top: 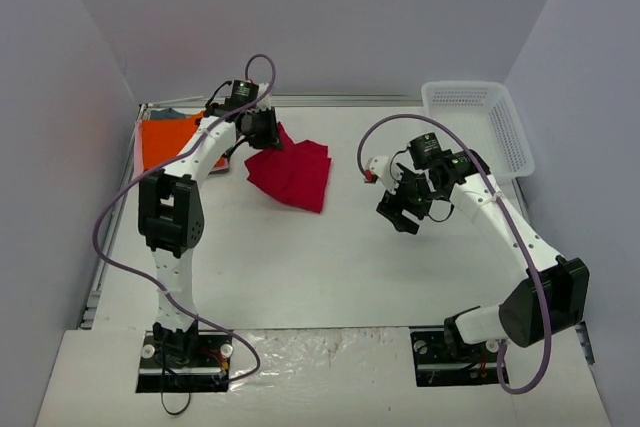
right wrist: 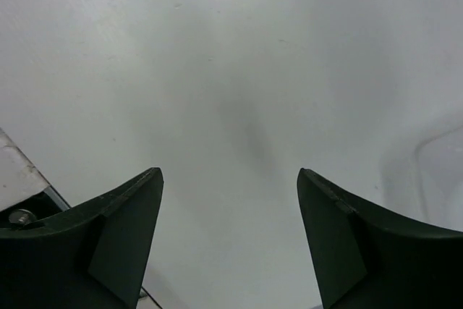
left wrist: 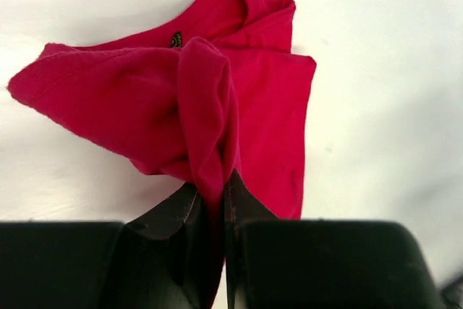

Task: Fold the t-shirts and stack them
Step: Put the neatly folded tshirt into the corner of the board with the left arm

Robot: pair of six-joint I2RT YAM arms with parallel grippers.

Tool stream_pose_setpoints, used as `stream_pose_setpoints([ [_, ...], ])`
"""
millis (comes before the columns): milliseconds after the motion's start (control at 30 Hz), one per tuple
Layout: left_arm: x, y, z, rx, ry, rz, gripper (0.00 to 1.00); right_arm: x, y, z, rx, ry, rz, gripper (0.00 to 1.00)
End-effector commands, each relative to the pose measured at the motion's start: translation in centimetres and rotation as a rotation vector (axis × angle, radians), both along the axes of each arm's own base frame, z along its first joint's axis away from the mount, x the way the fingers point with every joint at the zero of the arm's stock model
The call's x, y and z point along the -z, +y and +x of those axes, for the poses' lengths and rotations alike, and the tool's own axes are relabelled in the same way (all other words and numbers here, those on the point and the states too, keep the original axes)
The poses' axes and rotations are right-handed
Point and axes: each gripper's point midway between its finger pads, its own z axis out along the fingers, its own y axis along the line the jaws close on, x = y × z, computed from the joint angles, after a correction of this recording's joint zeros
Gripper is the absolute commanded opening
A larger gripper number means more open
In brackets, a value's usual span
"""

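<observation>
One red shirt (left wrist: 239, 99) partly lifted left of centre, near the orange shirt (top: 168, 139).
Left fingers (left wrist: 166, 215) are pinching its fold; right fingers (right wrist: 123, 229) are hanging spread, empty. Lifting slowly should keep the layers together.

The red t-shirt (left wrist: 246, 99) is plain crimson with a small dark label (left wrist: 176, 39). The orange t-shirt (top: 165, 142) is bright and plain. The basket (top: 500, 117) is white mesh, the table (top: 330, 267) plain white. The left arm (top: 172, 282) and right arm (top: 520, 237) are white with black joints (top: 170, 212) and purple cables (top: 100, 232).
</observation>
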Motion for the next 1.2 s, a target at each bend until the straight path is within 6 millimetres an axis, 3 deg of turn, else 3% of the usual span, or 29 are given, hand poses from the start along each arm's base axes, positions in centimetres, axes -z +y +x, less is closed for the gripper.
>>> stream_pose_setpoints([
  [0,-1.4,5.4,0.4,-0.018,-0.048,0.337,0.03,1.1,1.9,-2.6,-0.065,0.097,0.101,0.71],
  [133,-4.1,8.4,2.5,-0.108,-0.135,0.504,0.02,3.0,2.4,-2.7,-0.058,0.142,0.124,0.71],
  [167,-4.0,8.8,2.7,-0.116,-0.126,0.53,0.02,3.3,2.5,-2.6,-0.058,0.148,0.124,0.71],
  [200,-5.3,9.1,3.4,-0.131,-0.161,0.531,0.02,3.7,2.5,-2.6,-0.057,0.159,0.124,0.72],
  [267,-5.4,10.0,4.0,-0.146,-0.172,0.588,0.02,4.7,2.7,-2.6,-0.057,0.196,0.122,0.75],
  [333,-6.8,10.7,4.8,-0.168,-0.209,0.647,0.02,5.3,3.1,-2.8,-0.069,0.229,0.134,0.77],
  [367,-5.9,11.1,4.8,-0.153,-0.187,0.698,0.02,5.5,3.2,-2.8,-0.072,0.238,0.141,0.77],
  [600,-8.8,13.3,6.8,-0.212,-0.289,0.85,0.02,6.8,3.8,-3.4,-0.086,0.312,0.173,0.79],
  [900,-12.8,14.8,8.6,-0.203,-0.407,0.971,0.02,8.3,3.8,-4.3,-0.092,0.378,0.18,0.8],
  [1167,-15.6,15.8,8.6,-0.223,-0.468,1.026,0.02,9.4,3.5,-4.5,-0.084,0.414,0.168,0.81],
])
